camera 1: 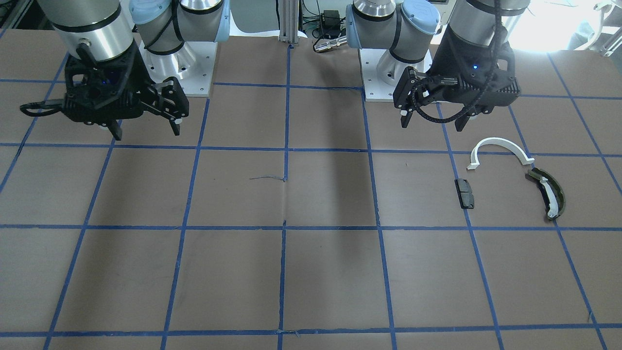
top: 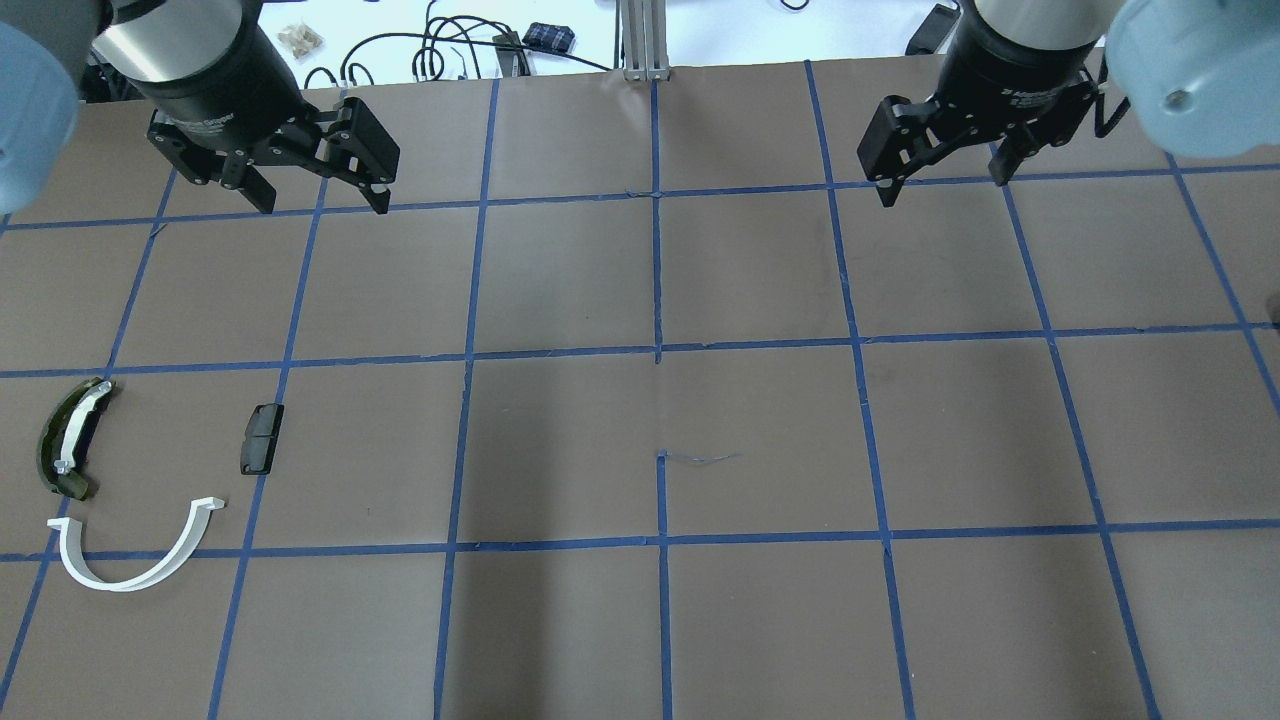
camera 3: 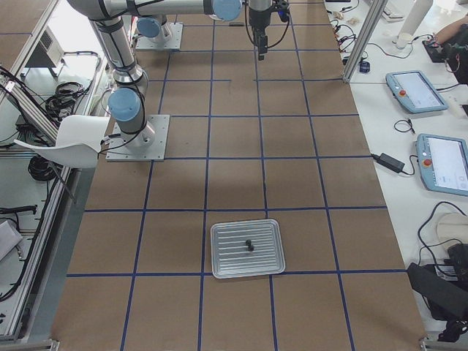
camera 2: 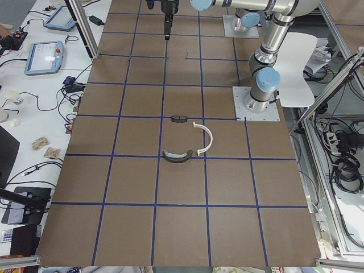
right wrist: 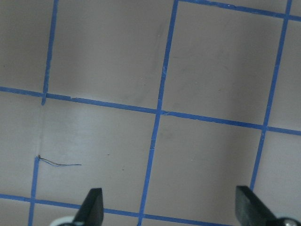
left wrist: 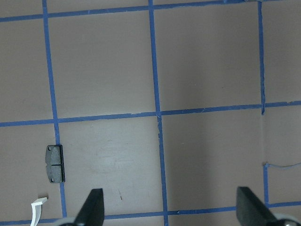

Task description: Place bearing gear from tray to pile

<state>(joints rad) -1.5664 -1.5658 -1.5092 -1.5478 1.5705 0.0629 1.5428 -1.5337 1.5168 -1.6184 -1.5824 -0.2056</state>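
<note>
The pile lies on the table at the robot's left: a white semicircular arc [top: 135, 560], a small black block [top: 261, 438] and an olive-green curved piece with a white strip [top: 68, 438]. It also shows in the front view: the arc [camera 1: 500, 146], the block [camera 1: 465, 193] and the olive piece [camera 1: 548, 193]. A metal tray [camera 3: 219, 252] shows only in the exterior right view, with two small dark parts [camera 3: 249, 244] in it. My left gripper [top: 324, 208] is open and empty, held above the table beyond the pile. My right gripper [top: 943, 188] is open and empty, far from the tray.
The table is brown with a grid of blue tape lines [top: 657, 350]. Both arm bases [camera 1: 180, 68] stand at the robot's edge. Cables and small items [top: 450, 50] lie beyond the far edge. Teach pendants [camera 3: 431, 164] lie on a side bench.
</note>
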